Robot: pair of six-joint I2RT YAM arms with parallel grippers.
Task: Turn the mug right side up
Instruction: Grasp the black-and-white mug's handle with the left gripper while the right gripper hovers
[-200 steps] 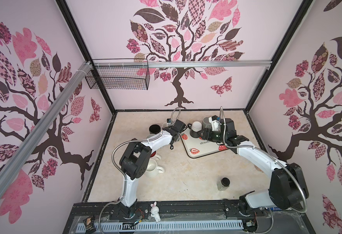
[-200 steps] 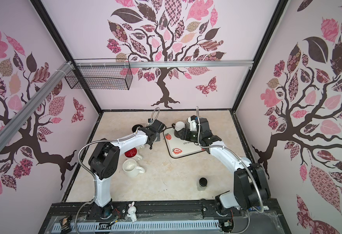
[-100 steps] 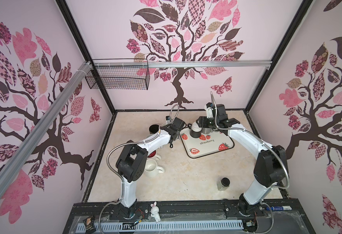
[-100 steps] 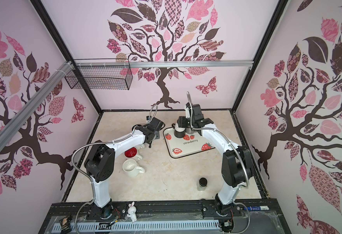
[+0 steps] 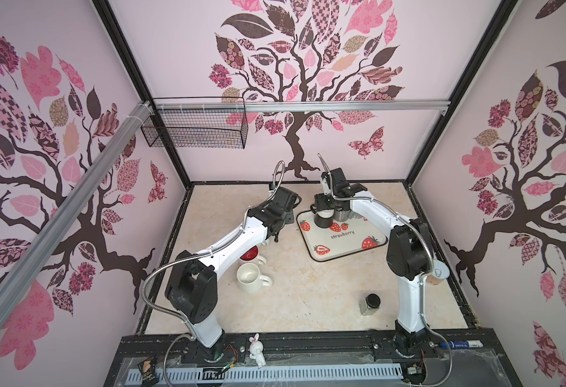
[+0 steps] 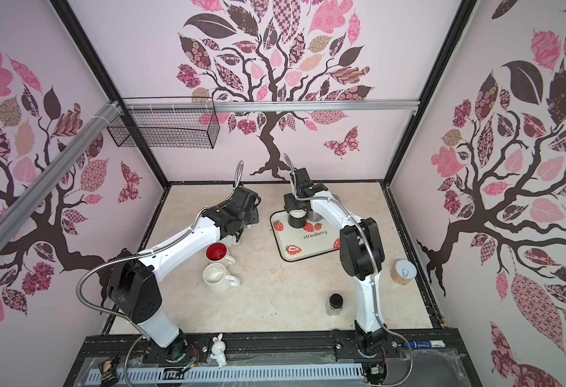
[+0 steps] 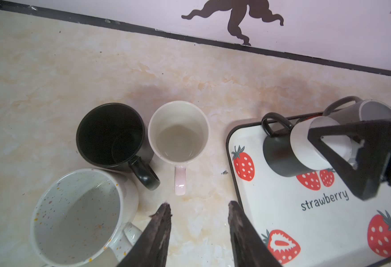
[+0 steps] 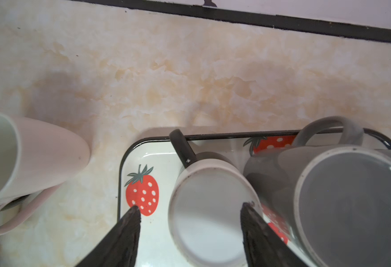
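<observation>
Marbled beige tabletop (image 5: pixel 308 295) inside tree-papered walls (image 5: pixel 174 50); left hand (image 7: pixel 199 204) and right hand (image 8: pixel 191 207) both released.

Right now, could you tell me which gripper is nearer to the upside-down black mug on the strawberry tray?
Right. The right gripper hangs over the black mug, jaws open either side; the left gripper sits beside the strawberry tray.

Pink tree-patterned walls (image 5: pixel 174 50) enclose a marbled floor (image 5: pixel 308 295).

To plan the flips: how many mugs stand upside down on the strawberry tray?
2. The black mug stands at the tray's far edge; the grey mug beside it. The right arm may hide more.
</observation>
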